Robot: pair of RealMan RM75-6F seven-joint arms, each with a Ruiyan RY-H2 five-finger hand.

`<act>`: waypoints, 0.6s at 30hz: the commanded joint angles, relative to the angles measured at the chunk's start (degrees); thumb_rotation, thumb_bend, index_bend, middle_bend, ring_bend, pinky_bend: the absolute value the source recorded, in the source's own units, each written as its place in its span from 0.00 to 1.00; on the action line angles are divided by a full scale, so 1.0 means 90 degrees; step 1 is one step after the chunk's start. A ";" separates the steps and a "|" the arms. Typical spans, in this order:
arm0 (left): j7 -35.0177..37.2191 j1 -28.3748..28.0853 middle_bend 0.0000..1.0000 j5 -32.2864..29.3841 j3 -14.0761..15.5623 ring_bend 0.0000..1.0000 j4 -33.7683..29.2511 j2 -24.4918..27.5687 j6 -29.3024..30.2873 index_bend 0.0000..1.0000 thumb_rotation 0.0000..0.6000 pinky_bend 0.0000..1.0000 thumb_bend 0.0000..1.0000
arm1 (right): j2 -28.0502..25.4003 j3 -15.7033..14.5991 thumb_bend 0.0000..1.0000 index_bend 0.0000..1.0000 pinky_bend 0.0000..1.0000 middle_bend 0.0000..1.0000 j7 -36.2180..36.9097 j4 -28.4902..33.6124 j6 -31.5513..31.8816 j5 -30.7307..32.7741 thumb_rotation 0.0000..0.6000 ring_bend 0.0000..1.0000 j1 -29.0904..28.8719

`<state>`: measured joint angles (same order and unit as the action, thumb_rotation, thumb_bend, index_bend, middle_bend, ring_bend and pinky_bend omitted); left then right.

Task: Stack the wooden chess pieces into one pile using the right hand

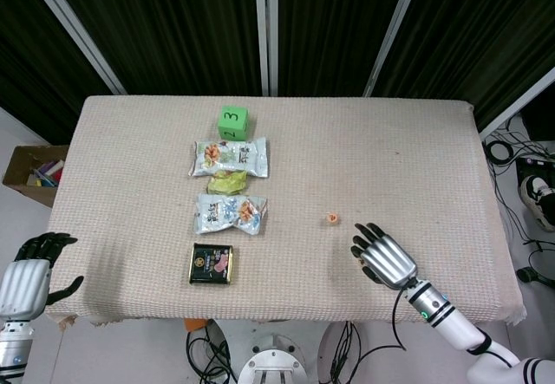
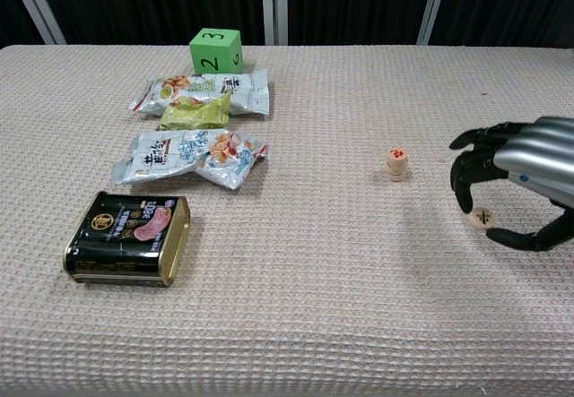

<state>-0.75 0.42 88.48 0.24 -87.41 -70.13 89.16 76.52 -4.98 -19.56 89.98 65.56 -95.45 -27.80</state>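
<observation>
A small pile of round wooden chess pieces (image 2: 397, 163) stands on the table right of centre, its top face marked in red; the head view shows the pile (image 1: 332, 218) as a small dot. My right hand (image 2: 525, 182) hovers to the right of it, palm down. Between its thumb and a fingertip it pinches a single wooden chess piece (image 2: 483, 219) with a black mark, low over the cloth. In the head view my right hand (image 1: 386, 256) hides that piece. My left hand (image 1: 30, 276) hangs off the table's left edge, fingers apart, holding nothing.
Down the left-middle of the table (image 1: 416, 159) runs a row: a green cube (image 1: 232, 122), a snack bag (image 1: 230, 157), a green packet (image 1: 227, 183), another snack bag (image 1: 231, 213) and a black tin (image 1: 212, 263). A cardboard box (image 1: 33, 174) sits on the floor to the left.
</observation>
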 commanded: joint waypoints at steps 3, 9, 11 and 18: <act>-0.0059 -0.0032 0.22 0.0046 -0.0007 0.15 -0.0040 -0.0009 -0.0005 0.27 1.00 0.19 0.17 | -0.0363 0.0602 0.32 0.53 0.22 0.34 -0.0180 0.0454 -0.0145 0.0193 1.00 0.11 -0.0338; -0.0097 0.0004 0.22 0.0012 0.0014 0.15 -0.0084 0.0004 0.0006 0.27 1.00 0.19 0.17 | -0.0105 0.1182 0.32 0.54 0.21 0.33 -0.0310 0.0162 -0.1237 0.1017 1.00 0.10 -0.1050; -0.0087 0.0026 0.22 -0.0018 0.0018 0.15 -0.0085 0.0010 0.0012 0.27 1.00 0.19 0.17 | 0.0084 0.1294 0.32 0.54 0.18 0.31 -0.0336 -0.0052 -0.1535 0.1262 1.00 0.09 -0.1247; -0.0086 0.0027 0.22 -0.0083 0.0021 0.15 -0.0066 0.0002 -0.0054 0.27 1.00 0.19 0.17 | 0.0614 0.1366 0.32 0.54 0.05 0.26 -0.0284 -0.0624 -0.1887 0.1542 1.00 0.00 -0.1576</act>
<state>-1.52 0.67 87.74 0.43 -88.00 -70.11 88.68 81.43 7.05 -22.18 84.99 49.09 -82.07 -41.46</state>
